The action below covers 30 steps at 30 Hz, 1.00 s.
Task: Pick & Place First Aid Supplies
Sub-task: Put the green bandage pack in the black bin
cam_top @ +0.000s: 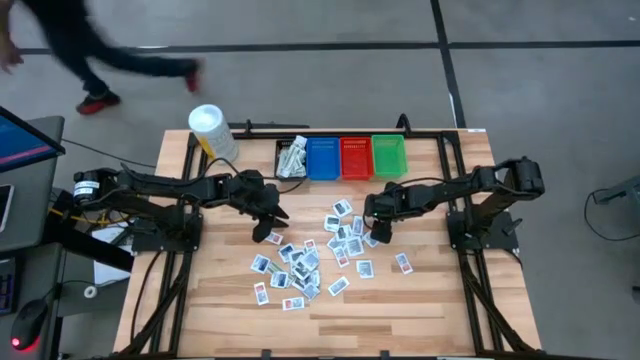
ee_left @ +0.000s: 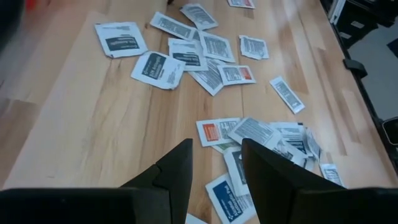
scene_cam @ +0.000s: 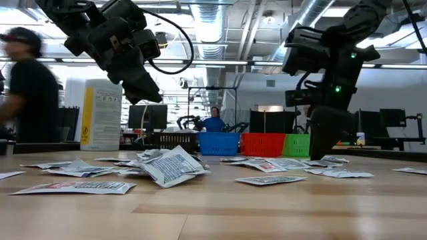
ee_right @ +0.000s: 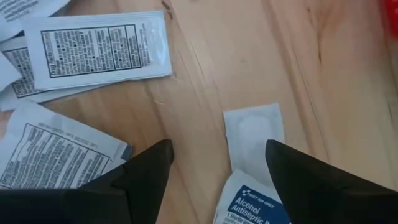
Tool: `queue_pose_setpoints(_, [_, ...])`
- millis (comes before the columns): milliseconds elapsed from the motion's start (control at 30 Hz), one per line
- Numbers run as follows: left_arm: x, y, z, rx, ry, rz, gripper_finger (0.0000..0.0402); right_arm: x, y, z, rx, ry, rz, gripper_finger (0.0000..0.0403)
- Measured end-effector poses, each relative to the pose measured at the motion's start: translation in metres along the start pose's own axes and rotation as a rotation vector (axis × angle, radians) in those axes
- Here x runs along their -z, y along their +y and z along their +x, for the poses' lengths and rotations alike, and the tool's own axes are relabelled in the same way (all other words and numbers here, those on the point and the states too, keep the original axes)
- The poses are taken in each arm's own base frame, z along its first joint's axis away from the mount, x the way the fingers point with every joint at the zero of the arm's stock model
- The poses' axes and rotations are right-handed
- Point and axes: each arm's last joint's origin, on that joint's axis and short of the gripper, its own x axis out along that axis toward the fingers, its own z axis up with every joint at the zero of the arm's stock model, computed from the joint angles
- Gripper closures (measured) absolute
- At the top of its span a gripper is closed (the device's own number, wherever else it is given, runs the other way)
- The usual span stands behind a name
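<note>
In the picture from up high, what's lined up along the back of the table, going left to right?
White tub → black bin holding packets → blue bin → red bin → green bin.

Both arms are matte black with looping black cables; the right arm (scene_cam: 327,60), upper right of frame, shows small green lights.

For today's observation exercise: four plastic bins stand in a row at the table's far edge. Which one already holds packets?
The black plastic bin, at the row's left end beside the blue one, holds packets; the others look empty.
</note>
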Motion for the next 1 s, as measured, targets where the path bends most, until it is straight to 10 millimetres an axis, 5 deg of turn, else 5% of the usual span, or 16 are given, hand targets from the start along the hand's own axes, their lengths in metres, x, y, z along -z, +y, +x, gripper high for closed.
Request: queue_pose_setpoints(1000, [-0.003,0.002,0.0,-0.062,-0.03,0.036,0.0264,-0.012,-0.038,0.007,-0.131,-0.043,0.109,0.0158])
